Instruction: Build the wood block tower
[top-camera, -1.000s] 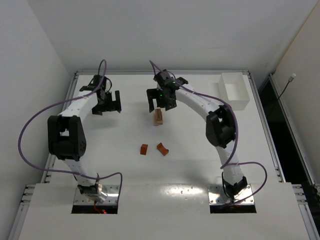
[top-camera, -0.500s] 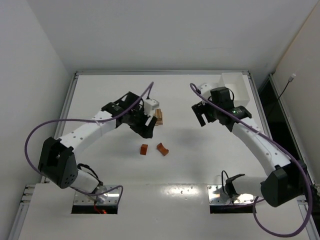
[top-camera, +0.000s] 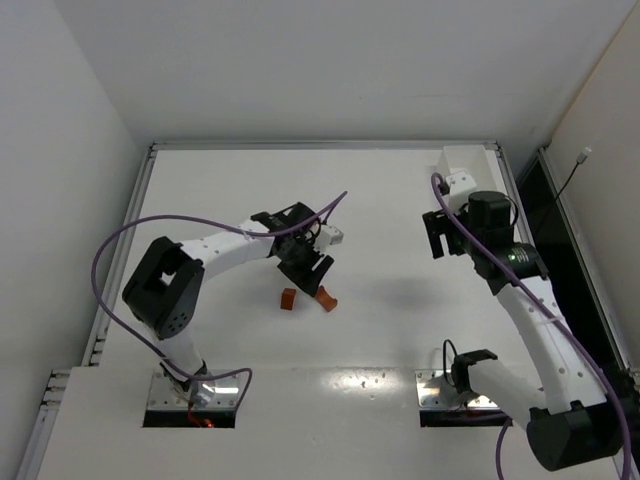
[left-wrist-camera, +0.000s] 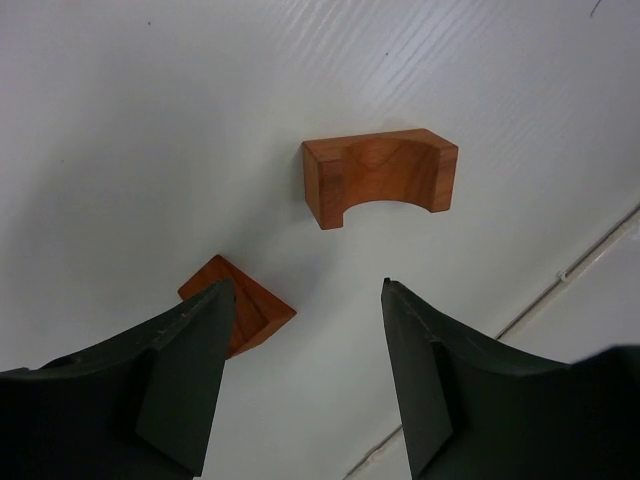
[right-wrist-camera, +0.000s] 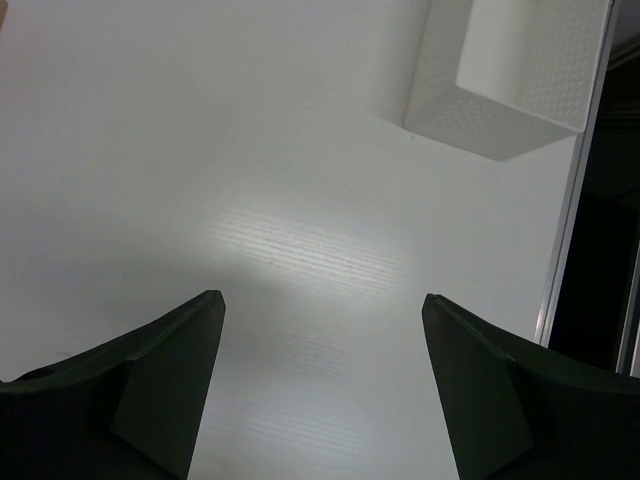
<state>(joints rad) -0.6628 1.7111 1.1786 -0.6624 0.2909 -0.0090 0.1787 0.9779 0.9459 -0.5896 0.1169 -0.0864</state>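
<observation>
A reddish-brown triangular block and a reddish-brown arch block (top-camera: 325, 298) lie on the table near the middle. My left gripper (top-camera: 308, 274) hangs open and empty just behind and above them. In the left wrist view the arch (left-wrist-camera: 380, 175) lies ahead of the fingertips, and the triangular block sits partly behind the left finger (left-wrist-camera: 185, 370); the gripper (left-wrist-camera: 305, 292) holds nothing. The pale tan blocks are hidden behind the left wrist. My right gripper (top-camera: 441, 236) is open and empty at the right, over bare table (right-wrist-camera: 320, 300).
A white rectangular tray (top-camera: 468, 158) stands at the back right corner, partly hidden by the right arm; it also shows in the right wrist view (right-wrist-camera: 510, 85). The table's right rail (top-camera: 520, 215) runs beside the right arm.
The left arm has swung from the back left to the middle and now hovers at the two brown blocks. The right arm has pulled away from the tan stack to the right.
</observation>
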